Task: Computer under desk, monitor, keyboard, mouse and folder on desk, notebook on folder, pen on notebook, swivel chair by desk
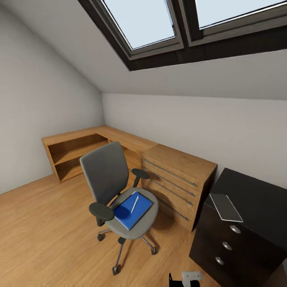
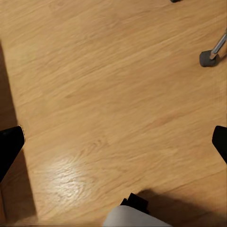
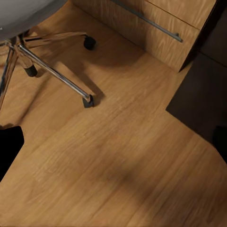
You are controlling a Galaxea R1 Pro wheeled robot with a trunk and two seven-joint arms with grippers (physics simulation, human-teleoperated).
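Left claw open, chair caster beyond

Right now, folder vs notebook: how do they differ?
The folder is bright blue; the notebook is grey and glossy. The folder lies on the swivel chair seat, the notebook on the black chest of drawers. The folder carries the white pen; nothing lies on the notebook. The folder looks larger. Both are flat, thin rectangles.

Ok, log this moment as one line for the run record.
folder: on swivel chair seat | pen: on folder | notebook: on black chest of drawers | grippers: both open over floor
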